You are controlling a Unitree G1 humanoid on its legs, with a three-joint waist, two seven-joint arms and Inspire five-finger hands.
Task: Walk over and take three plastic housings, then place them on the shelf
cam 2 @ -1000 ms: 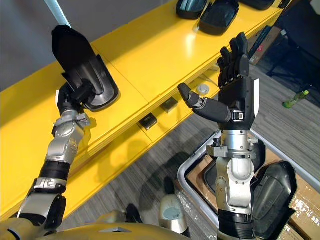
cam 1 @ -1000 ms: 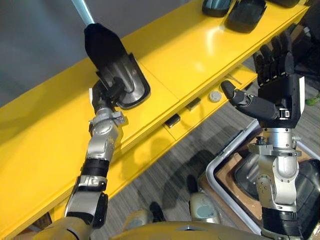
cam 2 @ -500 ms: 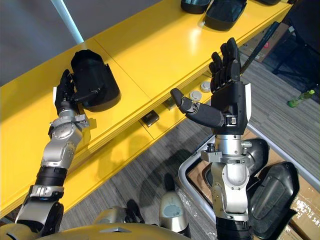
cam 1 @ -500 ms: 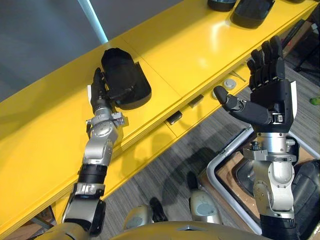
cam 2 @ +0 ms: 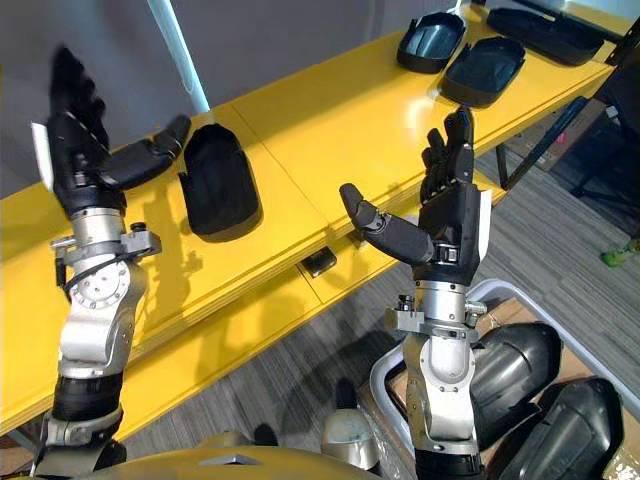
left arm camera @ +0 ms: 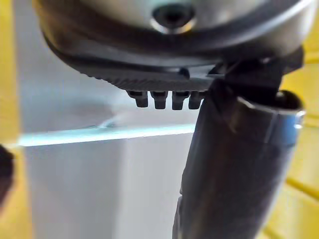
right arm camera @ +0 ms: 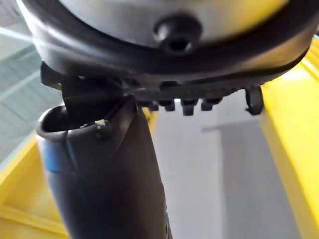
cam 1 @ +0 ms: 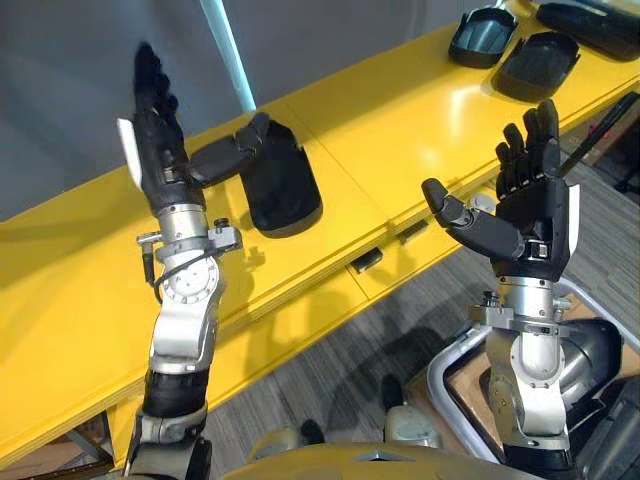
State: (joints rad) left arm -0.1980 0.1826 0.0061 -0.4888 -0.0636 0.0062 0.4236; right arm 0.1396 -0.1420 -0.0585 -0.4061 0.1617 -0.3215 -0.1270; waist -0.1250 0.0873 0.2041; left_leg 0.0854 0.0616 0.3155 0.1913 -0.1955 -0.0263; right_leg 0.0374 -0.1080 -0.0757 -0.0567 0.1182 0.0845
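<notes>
the yellow shelf (cam 1: 400, 110) looks like smooth painted metal with a glossy sheen, the black plastic housing (cam 1: 280, 185) lying on it at the middle left of the frame is matt, my left hand (cam 1: 160, 150) and right hand (cam 1: 530, 215) are dark matt plastic, and the floor (cam 1: 330, 350) at the bottom is smooth grey wood-look planks.

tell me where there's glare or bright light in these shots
Left eye view: the yellow shelf shines pale in front of the far black housing, and a bright light strip runs up the grey wall. Right eye view: the same shine and strip. Left wrist view: the strip glows as a pale band across the wall.
</notes>
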